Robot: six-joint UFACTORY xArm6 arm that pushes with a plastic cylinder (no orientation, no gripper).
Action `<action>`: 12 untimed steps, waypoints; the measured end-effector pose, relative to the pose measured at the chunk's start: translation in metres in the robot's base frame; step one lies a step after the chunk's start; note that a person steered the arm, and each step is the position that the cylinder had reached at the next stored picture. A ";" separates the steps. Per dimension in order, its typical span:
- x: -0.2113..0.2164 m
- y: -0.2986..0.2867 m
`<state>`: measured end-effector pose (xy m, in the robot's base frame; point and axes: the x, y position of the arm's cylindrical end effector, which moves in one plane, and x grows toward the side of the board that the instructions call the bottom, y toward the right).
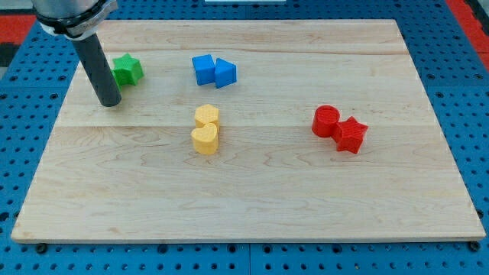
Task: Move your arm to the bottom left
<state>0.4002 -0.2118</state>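
- a robotics lab bench, not a home or a shop.
- a pale wooden board (252, 191) lies on a blue perforated base plate (458, 69) with regular rows of holes, the kind used for fixing test rigs.
- a dark rod on a machine arm (72, 14) stands over the board.
- small plastic blocks in plain colours sit like test pieces.

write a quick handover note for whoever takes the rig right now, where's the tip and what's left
My tip rests on the wooden board at the view's upper left, just left of the green star block.
Blue pair at top centre, yellow pair mid-board, red pair on the right.
Done: nothing visible yet. Left: slide the tip down to the bottom left corner; no blocks appear to lie in that path.
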 end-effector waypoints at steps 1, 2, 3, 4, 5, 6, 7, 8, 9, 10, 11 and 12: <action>0.019 0.000; 0.038 -0.010; 0.038 -0.010; 0.040 -0.010; 0.060 -0.010; 0.089 -0.012; 0.093 -0.012; 0.094 -0.012; 0.117 -0.012; 0.149 -0.011; 0.163 0.015; 0.172 0.048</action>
